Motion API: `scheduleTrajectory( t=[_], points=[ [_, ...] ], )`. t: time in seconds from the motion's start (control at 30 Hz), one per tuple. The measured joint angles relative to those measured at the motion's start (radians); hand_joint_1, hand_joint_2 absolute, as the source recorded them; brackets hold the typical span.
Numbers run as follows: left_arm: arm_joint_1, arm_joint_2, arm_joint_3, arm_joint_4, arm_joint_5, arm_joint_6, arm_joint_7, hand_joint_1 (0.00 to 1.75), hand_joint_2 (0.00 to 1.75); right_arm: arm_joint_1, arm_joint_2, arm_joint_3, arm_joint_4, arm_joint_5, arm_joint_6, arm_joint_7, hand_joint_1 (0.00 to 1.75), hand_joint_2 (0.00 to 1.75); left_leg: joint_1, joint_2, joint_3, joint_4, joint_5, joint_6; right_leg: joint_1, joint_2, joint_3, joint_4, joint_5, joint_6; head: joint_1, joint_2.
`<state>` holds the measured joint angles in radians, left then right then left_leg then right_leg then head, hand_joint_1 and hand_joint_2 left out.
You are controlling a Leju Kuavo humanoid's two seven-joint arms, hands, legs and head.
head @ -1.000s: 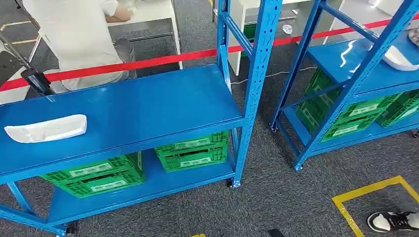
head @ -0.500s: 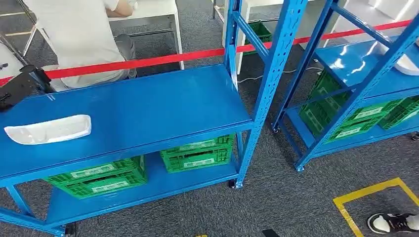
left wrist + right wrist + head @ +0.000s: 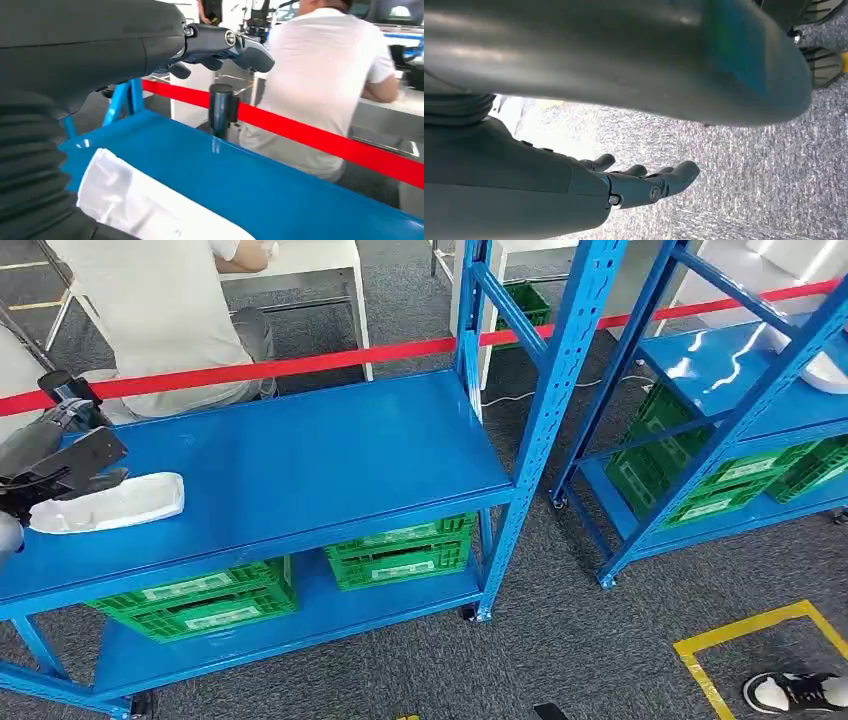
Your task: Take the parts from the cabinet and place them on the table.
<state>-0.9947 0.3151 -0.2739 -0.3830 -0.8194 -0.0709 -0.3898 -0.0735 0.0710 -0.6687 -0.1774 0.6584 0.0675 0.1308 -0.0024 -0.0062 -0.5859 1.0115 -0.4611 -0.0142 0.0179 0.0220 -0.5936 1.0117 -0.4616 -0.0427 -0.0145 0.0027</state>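
The left hand [image 3: 60,455] is hovering with fingers apart over the white part [image 3: 110,502] lying on the blue shelf [image 3: 300,460]. The right hand [image 3: 644,182] is hanging open.

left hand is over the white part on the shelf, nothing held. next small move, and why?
Probably lower the left hand onto the near end of the white part and close on it. The hand hovers open above that end, the part lies flat on the blue shelf, and the right hand hangs over carpet.
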Motion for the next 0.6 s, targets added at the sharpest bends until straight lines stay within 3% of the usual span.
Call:
scheduleTrajectory(
  t=[0.2,0.37,0.6],
  points=[
    [0.033,-0.022,-0.028,-0.010,-0.009,-0.015,-0.025,0.00,1.75,-0.002,0.000,0.000,0.000,0.008,0.000,0.003,0.00,0.00,0.001,0.000,0.001,-0.002,0.000,0.000,0.001,0.000,0.000,0.000,0.000,0.000,0.000,0.000],
    [0.033,-0.033,-0.058,-0.009,-0.024,-0.064,-0.038,0.00,1.75,-0.003,0.000,-0.001,0.000,0.008,0.000,0.001,0.00,0.00,0.001,0.000,0.001,-0.003,0.000,0.000,0.001,0.000,0.000,0.000,0.000,0.000,0.000,0.000],
    [0.033,-0.047,-0.119,0.010,-0.061,-0.073,0.019,0.00,1.75,-0.003,0.000,-0.008,0.000,0.016,0.000,-0.002,0.00,0.00,0.001,0.000,0.002,-0.003,0.000,0.000,0.001,0.000,0.000,0.000,0.000,0.000,0.000,0.000]
  ],
)
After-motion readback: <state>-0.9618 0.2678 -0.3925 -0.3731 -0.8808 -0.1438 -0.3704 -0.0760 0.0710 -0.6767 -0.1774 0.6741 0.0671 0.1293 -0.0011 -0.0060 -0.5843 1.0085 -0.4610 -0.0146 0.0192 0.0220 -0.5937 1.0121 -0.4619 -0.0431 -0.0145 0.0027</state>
